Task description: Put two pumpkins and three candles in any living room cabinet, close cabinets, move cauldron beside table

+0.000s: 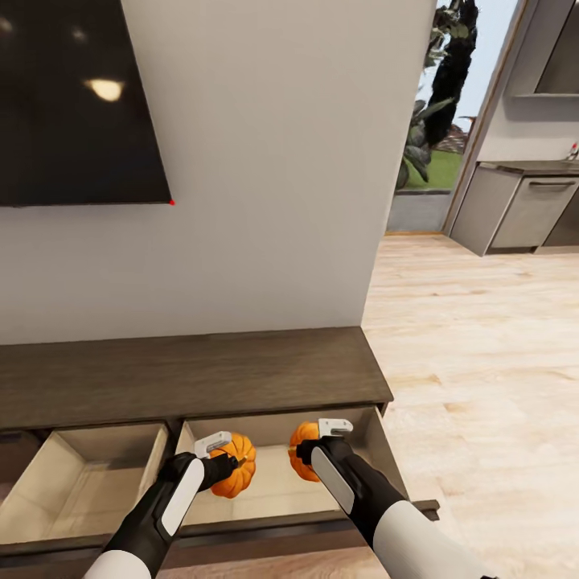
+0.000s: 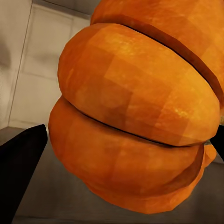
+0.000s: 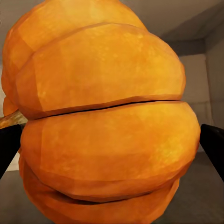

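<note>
Matt dark wood cabinet [image 1: 193, 374] with pale smooth drawer lining, faceted matt orange pumpkins [image 1: 238, 470], glossy black screen [image 1: 80, 100], pale wood-plank floor [image 1: 482, 338]

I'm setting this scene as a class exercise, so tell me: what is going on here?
A two-armed robot holds a small round orange pumpkin in each claw over the same open, pale-lined drawer of the long dark brown wooden cabinet. The left claw is shut on the left pumpkin, the right claw on the right pumpkin. A second drawer on the left is open too. Neither pumpkin is released yet.

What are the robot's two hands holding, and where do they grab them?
Each gripper holds one pumpkin by its sides: the left gripper the left pumpkin, the right gripper the right pumpkin.
</note>
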Tool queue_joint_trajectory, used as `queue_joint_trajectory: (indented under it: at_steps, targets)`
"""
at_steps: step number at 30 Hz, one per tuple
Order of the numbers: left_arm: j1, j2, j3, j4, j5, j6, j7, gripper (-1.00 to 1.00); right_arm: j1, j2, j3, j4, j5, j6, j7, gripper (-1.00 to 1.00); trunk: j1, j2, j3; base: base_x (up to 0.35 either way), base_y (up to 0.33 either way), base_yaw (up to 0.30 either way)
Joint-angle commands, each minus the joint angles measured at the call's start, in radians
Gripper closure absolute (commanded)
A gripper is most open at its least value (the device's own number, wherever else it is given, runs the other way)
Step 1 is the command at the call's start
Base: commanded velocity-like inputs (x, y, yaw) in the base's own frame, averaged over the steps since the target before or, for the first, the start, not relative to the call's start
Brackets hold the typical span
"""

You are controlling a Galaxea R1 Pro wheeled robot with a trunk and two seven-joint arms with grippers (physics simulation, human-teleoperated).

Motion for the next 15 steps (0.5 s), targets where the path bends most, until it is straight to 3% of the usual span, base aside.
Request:
queue_joint_trajectory:
  at_steps: [1, 5, 15]
  targets:
    - [0.000, 0.000, 0.000, 0.000, -0.001, 0.000, 0.002, 1.00, 0.000, 0.000, 0.000, 0.000, 0.001, 0.000, 0.000, 1.00, 0.004, -0.007, -0.003, 0.000, 0.000, 0.103]
    - [0.000, 0.000, 0.000, 0.000, -0.001, 0.000, 0.003, 1.00, 0.000, 0.000, 0.000, 0.000, 0.001, 0.001, 0.000, 1.00, 0.019, -0.035, -0.015, 0.000, 0.000, 0.151]
    - [0.000, 0.000, -0.002, 0.000, -0.002, 0.001, 0.006, 1.00, 0.000, 0.000, 0.000, 0.000, 0.001, 0.000, 0.002, 1.00, 0.019, -0.035, -0.014, 0.040, 0.000, 0.015]
